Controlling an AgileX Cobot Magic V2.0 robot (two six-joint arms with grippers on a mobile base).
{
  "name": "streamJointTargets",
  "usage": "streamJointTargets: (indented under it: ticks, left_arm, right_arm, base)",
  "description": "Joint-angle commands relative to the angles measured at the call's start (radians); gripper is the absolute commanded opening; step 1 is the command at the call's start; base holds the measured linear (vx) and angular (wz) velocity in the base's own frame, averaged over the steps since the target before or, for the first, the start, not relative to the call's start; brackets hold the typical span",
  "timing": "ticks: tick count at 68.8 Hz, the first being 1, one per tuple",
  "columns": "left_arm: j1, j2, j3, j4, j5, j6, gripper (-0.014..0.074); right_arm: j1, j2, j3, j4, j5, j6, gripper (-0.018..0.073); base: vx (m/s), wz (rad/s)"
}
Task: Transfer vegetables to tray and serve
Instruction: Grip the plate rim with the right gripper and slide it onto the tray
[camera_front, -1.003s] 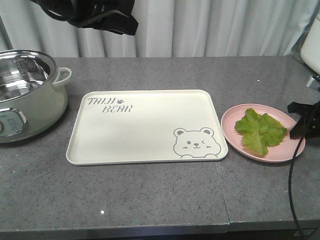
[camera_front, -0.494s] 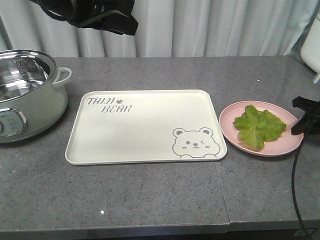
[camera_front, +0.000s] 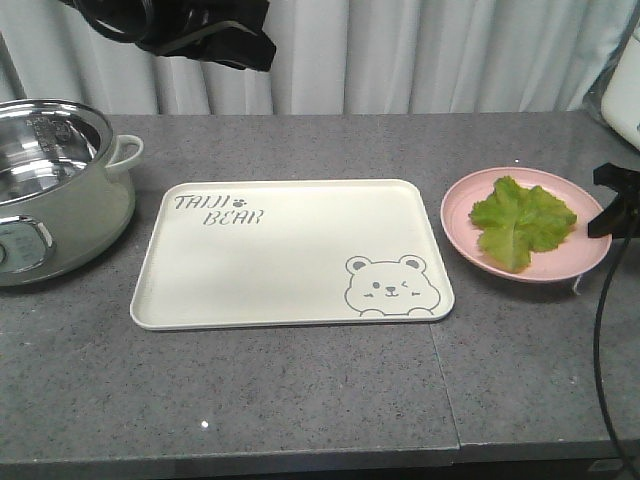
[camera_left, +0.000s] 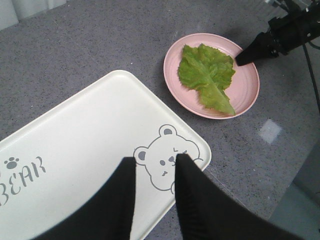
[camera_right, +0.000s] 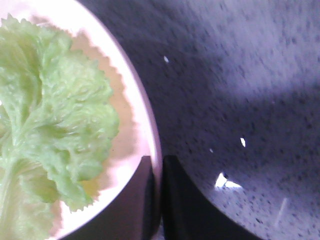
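Right claw (camera_right: 157, 164) nips rim of pink plate (camera_right: 141, 120), which we confirm from its wrist view and the front view; left claw (camera_left: 155, 159) gapes empty over tray (camera_left: 75, 140).

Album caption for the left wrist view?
Left gripper above the tray; right gripper grips the pink plate holding lettuce.

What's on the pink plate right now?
Only lettuce lies on the pink plate, bare pink showing around it. The plate surface under the leaves is covered, so nothing beneath them can be checked.
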Motion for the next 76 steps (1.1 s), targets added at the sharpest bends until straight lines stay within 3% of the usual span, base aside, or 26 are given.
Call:
streamJointTargets:
  ticks: [1,13,21,51,62,76]
  left_arm:
    - [-0.001,-0.043,-0.027,-0.029,-0.049,-0.002,0.0202]
    - [-0.001,-0.044,-0.027,-0.009,-0.039,-0.002,0.0202]
    - [-0.001,-0.044,-0.027,0.024,-0.021,-0.002,0.0202]
    - [-0.001,-0.044,-0.027,0.103,0.029,-0.034,0.0202]
    - [-0.001,-0.044,-0.027,0.151,0.029,-0.055,0.0202]
    - [-0.001,-0.044,-0.027,0.151,0.029,-0.055,0.0202]
  right_arm:
    - [-0.003,-0.069,-0.068,0.086,0.021,0.009,-0.0004]
    - [0.020,-0.069,-0.148,0.193,0.047,0.008,-0.0004]
    - [0.097,-0.069,-0.210,0.218,0.046,-0.002,-0.0004]
    - [0.494,-0.002,-0.261,0.196,-0.133,0.019,-0.0004]
    - [0.582,0.067,-0.261,0.155,-0.168,0.024,-0.0004]
    - [0.629,0.114,-0.268,0.111,-0.191,0.031,0.0000]
  base:
    - [0.00,0.00]
    - [0.00,0.00]
    - [0.00,0.00]
    - [0.00,0.00]
    - [0.00,0.00]
    - [0.00,0.00]
